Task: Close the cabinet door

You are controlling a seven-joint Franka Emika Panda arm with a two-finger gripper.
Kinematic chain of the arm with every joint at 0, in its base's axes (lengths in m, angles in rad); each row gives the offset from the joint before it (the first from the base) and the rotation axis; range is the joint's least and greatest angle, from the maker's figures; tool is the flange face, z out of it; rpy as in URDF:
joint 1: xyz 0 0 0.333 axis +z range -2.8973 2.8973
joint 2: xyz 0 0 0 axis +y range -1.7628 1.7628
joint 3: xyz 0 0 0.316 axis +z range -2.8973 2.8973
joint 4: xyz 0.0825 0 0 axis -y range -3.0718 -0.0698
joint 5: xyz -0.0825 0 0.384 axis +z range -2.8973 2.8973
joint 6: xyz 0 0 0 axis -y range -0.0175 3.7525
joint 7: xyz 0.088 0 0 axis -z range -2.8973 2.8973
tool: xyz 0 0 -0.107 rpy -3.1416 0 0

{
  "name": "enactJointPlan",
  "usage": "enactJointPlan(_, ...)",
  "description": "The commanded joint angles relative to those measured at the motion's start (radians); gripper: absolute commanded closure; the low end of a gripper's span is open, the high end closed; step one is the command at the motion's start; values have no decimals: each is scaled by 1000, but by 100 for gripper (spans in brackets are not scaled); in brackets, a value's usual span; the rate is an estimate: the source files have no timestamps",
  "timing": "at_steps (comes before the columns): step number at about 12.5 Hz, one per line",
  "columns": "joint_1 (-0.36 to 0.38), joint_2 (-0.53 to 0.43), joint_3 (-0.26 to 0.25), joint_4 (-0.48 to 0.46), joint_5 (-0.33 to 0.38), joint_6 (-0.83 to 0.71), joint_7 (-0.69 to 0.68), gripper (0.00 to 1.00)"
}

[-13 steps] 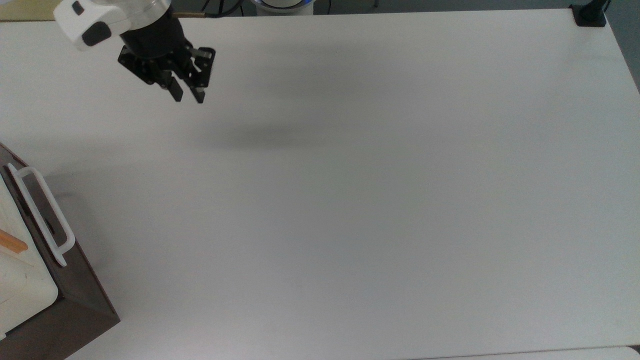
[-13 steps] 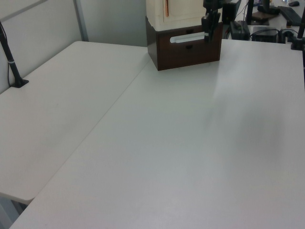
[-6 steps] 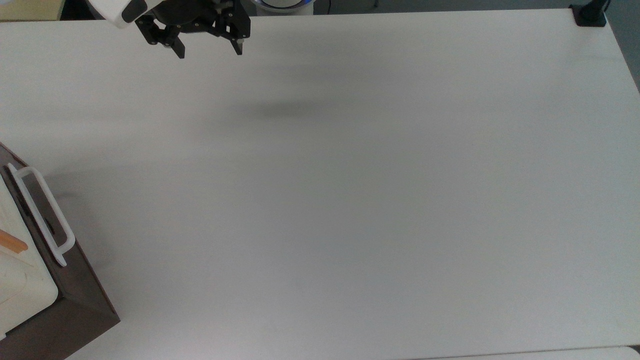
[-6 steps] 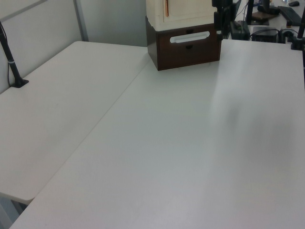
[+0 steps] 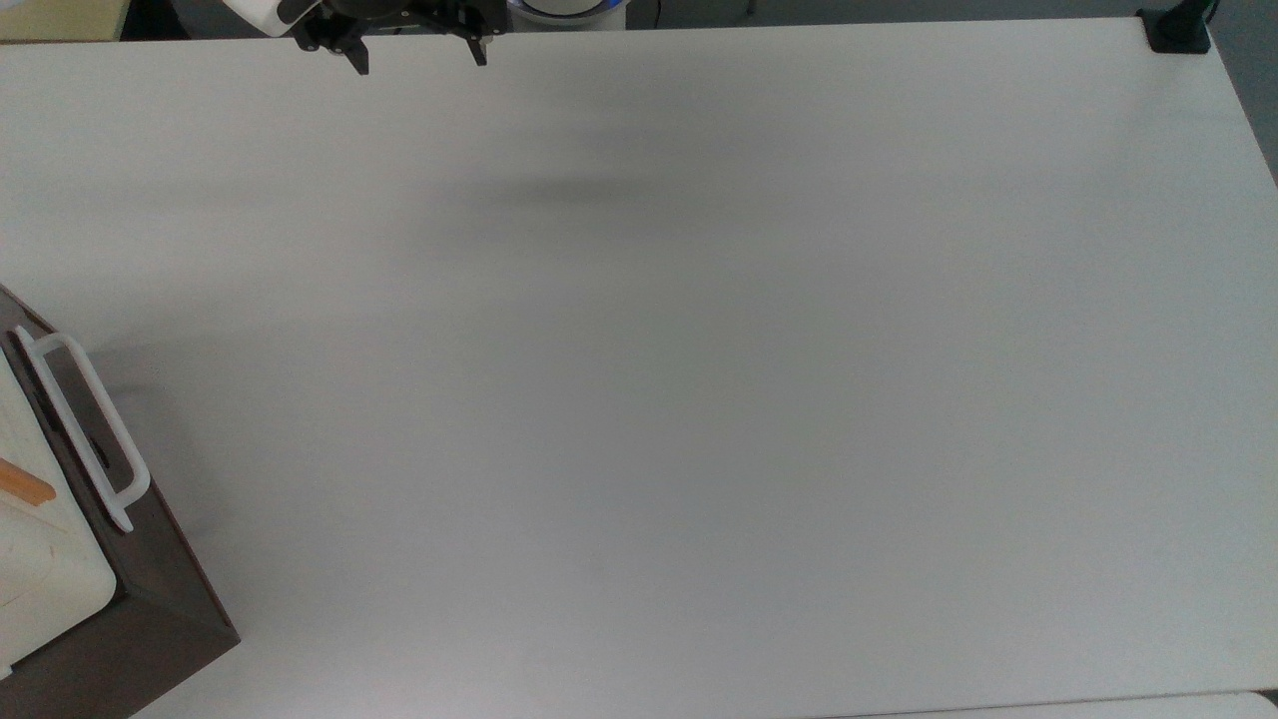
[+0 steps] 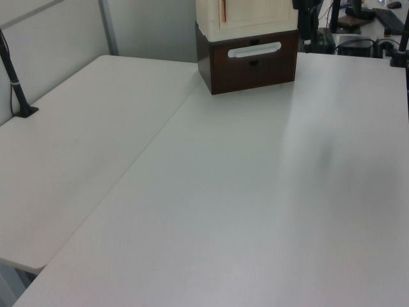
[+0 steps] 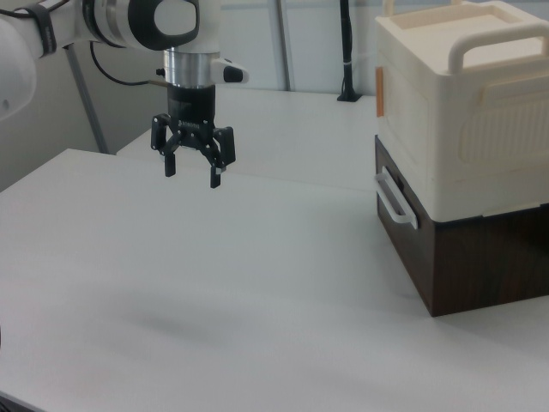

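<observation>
across the wide white table (image 7: 214, 283), the biggest thing is the cabinet (image 7: 467, 129), a cream rounded body over a dark brown base with a white loop handle (image 7: 395, 199), standing at the right view's right and at the top view's lower left corner. on its cream front sits the cabinet door (image 6: 246, 13), a flat thin panel that in the left view looks to lie flush with the body, its copper-orange bar handle (image 6: 223, 9) upright near one edge; judged from these views the door seems already shut or nearly so, though the seam is too fine to be sure. the panel looks light and stiff, swinging on a hinge, so a flat push on its face near the handle edge should move it easily, while the smooth surface could let a fingertip slide. smallest is the gripper (image 7: 193, 177), hanging above the table with its two fingers spread apart and nothing between them, pointing down. it is well apart from the cabinet, off to the right view's left, with bare tabletop between them.
</observation>
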Motion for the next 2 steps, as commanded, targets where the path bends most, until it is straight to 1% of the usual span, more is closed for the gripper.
enactJointPlan(1, 1, -32, -24, -34, 5, 73, -10, 0)
enactJointPlan(2, -8, -32, -25, -34, 20, 79, -13, 0)
